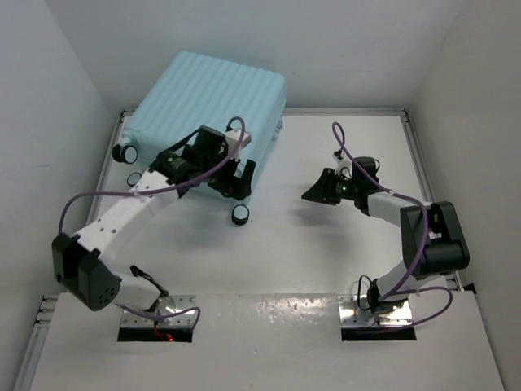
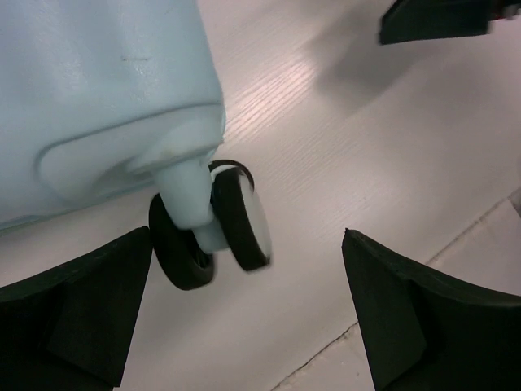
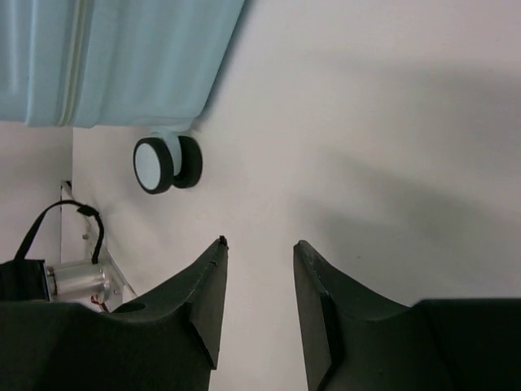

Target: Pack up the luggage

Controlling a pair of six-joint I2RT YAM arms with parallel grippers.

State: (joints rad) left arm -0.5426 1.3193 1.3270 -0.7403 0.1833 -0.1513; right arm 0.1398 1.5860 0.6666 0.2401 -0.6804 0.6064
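Left gripper jaws spread astride the luggage wheel; closing might swivel it loose. Right gripper narrowly parted, empty.

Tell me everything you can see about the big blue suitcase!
The suitcase is a big pale aqua hard shell with ribs running along it, shiny like plastic. It lies flat and looks closed, at the far left corner of the table. Twin black spinner wheels with pale hubs stick out from its near end on aqua stems. The open left gripper hovers around one wheel; I can't see it touching.
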